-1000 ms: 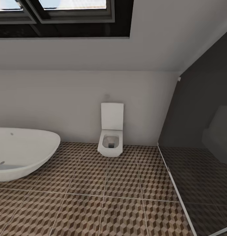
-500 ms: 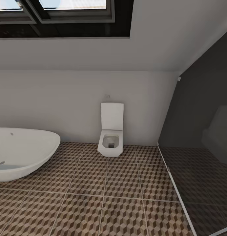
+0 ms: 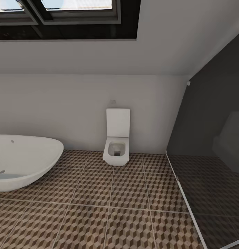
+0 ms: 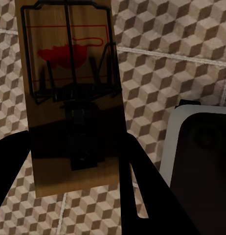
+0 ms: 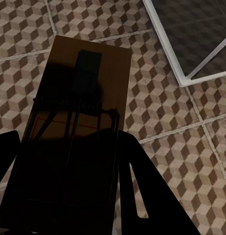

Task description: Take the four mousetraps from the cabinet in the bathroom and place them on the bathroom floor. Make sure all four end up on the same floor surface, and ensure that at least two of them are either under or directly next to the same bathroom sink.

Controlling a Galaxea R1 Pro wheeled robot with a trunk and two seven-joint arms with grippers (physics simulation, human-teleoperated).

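- In the left wrist view my left gripper (image 4: 76, 166) is closed on a mousetrap (image 4: 71, 93); the tan board sits between the two dark fingers and sticks out past their tips.
- This trap shows its wire frame and the red spot on the side toward the camera. Beyond it is the bathroom floor (image 4: 157, 63) with the cube pattern, well apart from the board.
- Beside the left gripper I see a white-edged dark object (image 4: 201, 152); I cannot tell what it is.
- In the right wrist view my right gripper (image 5: 66, 191) is also closed on a second mousetrap (image 5: 81, 122), held between the fingers, with its far end out past the tips.
- Beyond the right gripper, a pale frame edge (image 5: 191, 54) crosses the tiles.
- In the head view I see a white toilet (image 3: 116, 143) against the pale wall, a white tub (image 3: 22, 160), a dark glass panel (image 3: 212, 138) and the skylight (image 3: 64, 15) above.
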